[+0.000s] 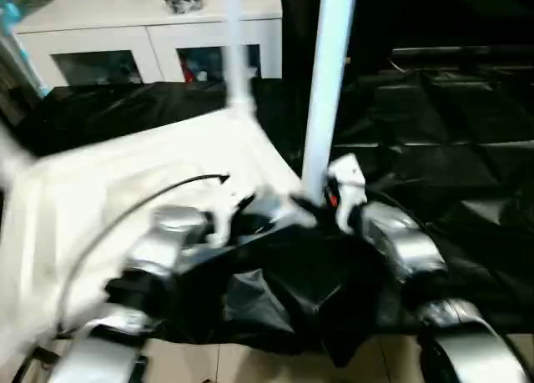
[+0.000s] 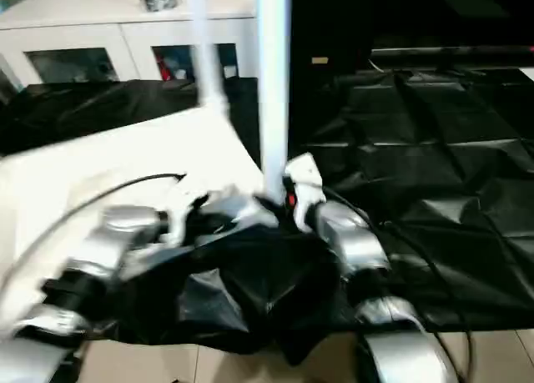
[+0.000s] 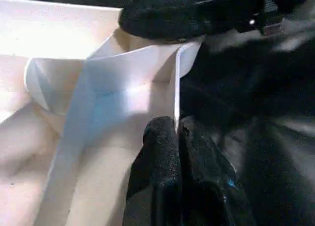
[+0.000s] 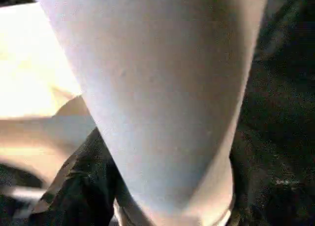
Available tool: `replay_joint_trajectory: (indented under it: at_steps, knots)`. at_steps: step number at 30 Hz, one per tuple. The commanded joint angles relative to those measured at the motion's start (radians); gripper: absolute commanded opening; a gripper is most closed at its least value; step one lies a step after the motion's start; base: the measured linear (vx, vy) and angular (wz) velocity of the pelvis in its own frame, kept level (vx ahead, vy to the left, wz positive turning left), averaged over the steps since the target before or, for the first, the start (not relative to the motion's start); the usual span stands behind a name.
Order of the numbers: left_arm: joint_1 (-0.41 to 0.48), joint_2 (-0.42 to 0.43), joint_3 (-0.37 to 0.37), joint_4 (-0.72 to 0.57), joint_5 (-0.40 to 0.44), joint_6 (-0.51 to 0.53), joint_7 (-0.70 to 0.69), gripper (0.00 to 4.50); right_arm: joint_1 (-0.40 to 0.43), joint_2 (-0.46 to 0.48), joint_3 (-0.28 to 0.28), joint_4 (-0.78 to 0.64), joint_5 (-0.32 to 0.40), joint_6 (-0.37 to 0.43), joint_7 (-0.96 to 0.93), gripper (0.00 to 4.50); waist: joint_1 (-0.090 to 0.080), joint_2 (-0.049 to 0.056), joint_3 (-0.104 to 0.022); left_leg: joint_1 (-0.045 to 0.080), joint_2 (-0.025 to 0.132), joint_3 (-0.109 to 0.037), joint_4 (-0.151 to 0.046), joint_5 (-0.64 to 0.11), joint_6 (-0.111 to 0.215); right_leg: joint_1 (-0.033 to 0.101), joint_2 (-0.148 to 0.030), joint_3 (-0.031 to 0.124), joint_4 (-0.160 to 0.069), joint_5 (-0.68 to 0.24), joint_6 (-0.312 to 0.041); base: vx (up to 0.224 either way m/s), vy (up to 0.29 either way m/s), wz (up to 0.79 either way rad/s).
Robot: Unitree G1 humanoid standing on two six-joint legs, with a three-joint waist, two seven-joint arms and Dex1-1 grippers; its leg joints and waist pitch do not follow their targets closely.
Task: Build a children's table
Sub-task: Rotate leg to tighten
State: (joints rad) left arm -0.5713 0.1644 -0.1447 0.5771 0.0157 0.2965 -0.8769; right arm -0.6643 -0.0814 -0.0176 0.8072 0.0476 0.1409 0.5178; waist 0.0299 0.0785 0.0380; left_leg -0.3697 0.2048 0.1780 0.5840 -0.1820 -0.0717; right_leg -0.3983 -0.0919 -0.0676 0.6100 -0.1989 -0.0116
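The children's table top (image 1: 125, 174) lies white and underside up on the black-draped work table. Two white legs stand upright in its corner sockets: the far leg (image 1: 236, 49) and the near leg (image 1: 329, 83). My left gripper (image 3: 176, 132) is shut on the thin white rim of the top's near edge, close to the near corner. My right gripper (image 1: 321, 201) sits at the base of the near leg, right against it. In the right wrist view the leg (image 4: 157, 88) is very close, and its base meets the corner socket.
Crumpled black cloth (image 1: 434, 133) covers the work table to the right and hangs over its front edge. A white glass-door cabinet (image 1: 150, 32) stands behind. Pale floor (image 1: 250, 366) lies below the table's front edge. A black cable (image 1: 125, 212) arcs over my left forearm.
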Motion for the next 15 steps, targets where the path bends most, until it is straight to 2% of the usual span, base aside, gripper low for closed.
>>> replay_joint_trajectory:
  at_steps: [1, 3, 4, 5, 6, 9, 10, 11, 13, 15]
  knots:
    - [-0.023, -0.071, -0.019, -0.045, -0.025, 0.002, 0.037, 0.0, 0.005, 0.091, 0.056, 0.058, -0.001, 0.012, -0.004, 2.67, 0.001, -0.012, -0.06, 0.003, 0.013, -0.003, -0.061, -0.166, 0.059, 0.053, -0.044, 0.033, -0.073, -0.094, -0.242, 0.0, 0.0, 0.0]
    - [-0.021, -0.08, -0.022, -0.052, -0.026, 0.006, 0.042, 0.0, -0.001, 0.097, 0.06, 0.07, -0.016, -0.002, -0.014, 2.67, 0.003, -0.012, -0.062, 0.002, 0.013, -0.002, -0.059, -0.152, 0.069, 0.054, -0.045, 0.032, -0.071, -0.08, -0.247, 0.0, 0.0, 0.0]
    - [-0.021, -0.085, -0.022, -0.052, -0.027, 0.006, 0.047, 0.0, -0.006, 0.098, 0.062, 0.079, -0.026, -0.018, -0.017, 3.02, 0.004, -0.013, -0.061, 0.002, 0.013, -0.002, -0.059, -0.151, 0.074, 0.054, -0.045, 0.032, -0.07, -0.084, -0.248, 0.0, 0.0, 0.0]
    - [-0.024, -0.087, -0.022, -0.05, -0.026, 0.004, 0.048, 0.0, -0.011, 0.099, 0.053, 0.087, -0.017, -0.024, -0.005, 3.02, 0.003, -0.013, -0.06, 0.002, 0.014, -0.002, -0.06, -0.156, 0.075, 0.054, -0.044, 0.032, -0.072, -0.092, -0.248, 0.0, 0.0, 0.0]
    - [-0.028, -0.085, -0.024, -0.046, -0.025, -0.001, 0.043, 0.0, -0.019, 0.1, 0.043, 0.094, -0.006, -0.024, 0.007, 3.37, 0.004, -0.016, -0.058, 0.002, 0.014, -0.001, -0.061, -0.17, 0.076, 0.054, -0.044, 0.032, -0.075, -0.114, -0.245, 0.0, 0.0, 0.0]
    - [-0.027, -0.075, -0.03, -0.049, -0.026, -0.011, 0.026, 0.0, -0.021, 0.093, 0.041, 0.084, 0.006, -0.022, 0.05, 3.46, 0.004, -0.014, -0.057, 0.003, 0.015, -0.002, -0.062, -0.19, 0.073, 0.053, -0.045, 0.032, -0.076, -0.145, -0.237, 0.0, 0.0, 0.0]
    - [-0.025, -0.068, -0.036, -0.052, -0.026, -0.017, 0.013, 0.0, -0.021, 0.085, 0.052, 0.079, 0.001, -0.029, 0.068, 3.46, 0.003, -0.017, -0.058, 0.003, 0.016, -0.002, -0.063, -0.184, 0.072, 0.054, -0.044, 0.033, -0.075, -0.137, -0.236, 0.0, 0.0, 0.0]
    - [-0.024, -0.064, -0.039, -0.054, -0.026, -0.02, 0.005, 0.0, -0.021, 0.08, 0.059, 0.076, -0.003, -0.033, 0.08, 3.64, 0.004, -0.015, -0.058, 0.003, 0.016, -0.003, -0.063, -0.182, 0.073, 0.054, -0.045, 0.033, -0.074, -0.134, -0.237, 0.0, 0.0, 0.0]
    - [-0.018, -0.024, -0.062, -0.066, -0.029, -0.039, -0.074, 0.0, -0.007, 0.034, 0.118, 0.03, -0.022, -0.065, 0.202, 3.64, 0.006, -0.016, -0.061, 0.002, 0.015, -0.003, -0.059, -0.171, 0.081, 0.056, -0.044, 0.032, -0.072, -0.11, -0.242, 0.0, 0.0, 0.0]
    - [-0.015, 0.004, -0.076, -0.069, -0.032, -0.049, -0.131, 0.0, 0.013, -0.002, 0.146, -0.016, -0.015, -0.083, 0.306, 3.64, 0.01, -0.016, -0.063, -0.001, 0.015, -0.001, -0.055, -0.139, 0.1, 0.058, -0.043, 0.03, -0.065, -0.055, -0.252, 0.0, 0.0, 0.0]
